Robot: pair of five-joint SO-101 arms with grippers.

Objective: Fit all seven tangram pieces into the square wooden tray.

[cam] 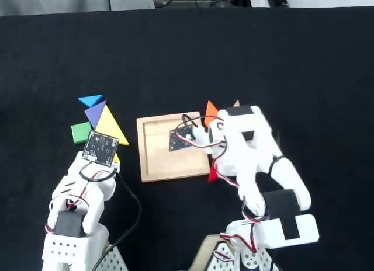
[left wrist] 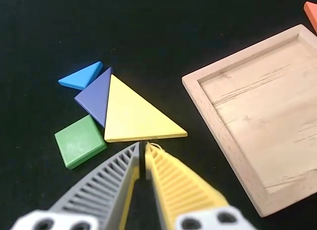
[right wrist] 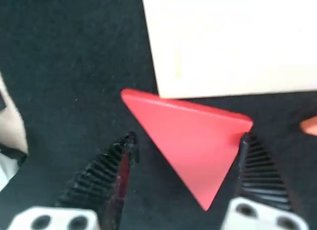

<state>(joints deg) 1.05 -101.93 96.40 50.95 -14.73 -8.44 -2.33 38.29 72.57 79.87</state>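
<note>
The right gripper (right wrist: 187, 139) is wide open around the red triangle (right wrist: 190, 141), which lies mid-frame by the right edge of the wooden tray (cam: 141, 148), maybe touching it, so it should squeeze both sides evenly.

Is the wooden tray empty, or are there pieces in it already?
Empty, as far as visible: the tray shows only bare wood inside.

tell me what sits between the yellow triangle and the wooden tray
Nothing; in the left wrist view the stretch between the yellow triangle and the wooden tray is bare black table.
</note>
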